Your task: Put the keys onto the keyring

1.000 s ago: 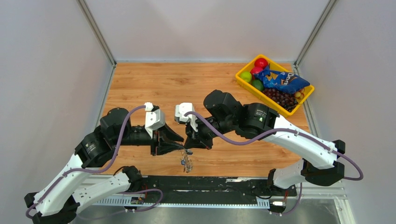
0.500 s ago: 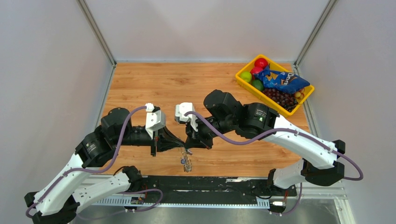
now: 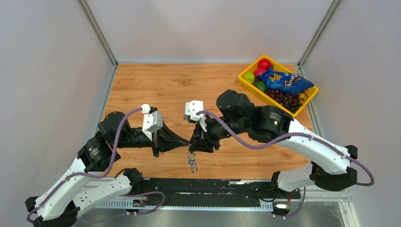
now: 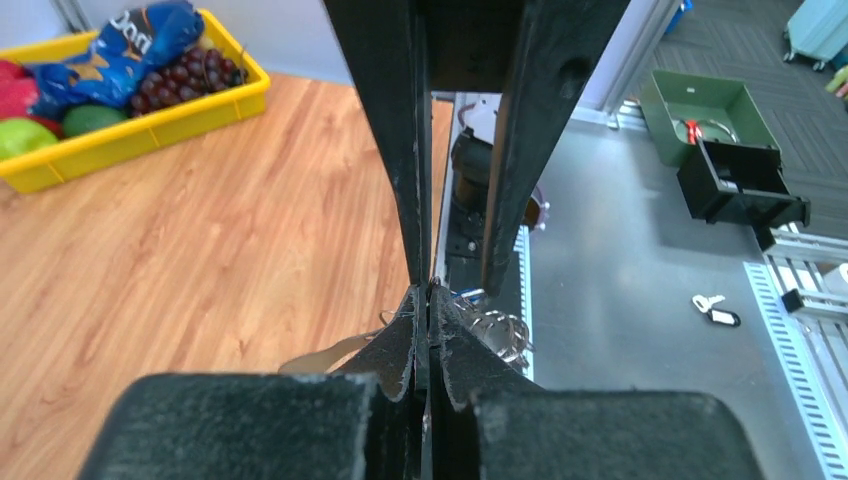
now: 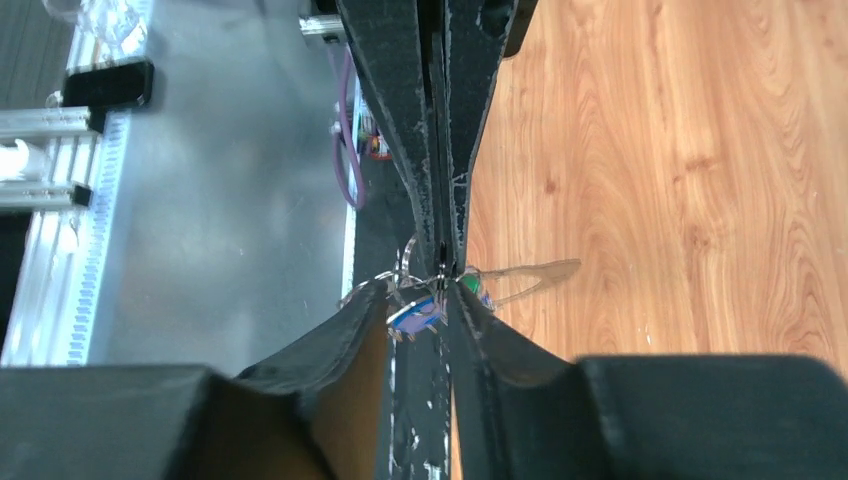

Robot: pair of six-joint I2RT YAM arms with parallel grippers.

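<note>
My two grippers meet tip to tip above the near middle of the wooden table. My left gripper is shut on the thin silver keyring, whose wire loops show on both sides of its tips. My right gripper faces it, jaws opening, with a blue-capped key hanging just beyond them. A green-capped key sits just outside its right finger. The rest of the keys hang in a small bunch below both grippers, above the table's front edge.
A yellow tray with fruit, grapes and a blue chip bag stands at the back right. The black rail with both arm bases runs along the near edge, right under the hanging bunch.
The right arm has shifted a little right and back, and the left wrist a little left. The fingertips stay together and the hanging bunch has swung slightly to the right.
</note>
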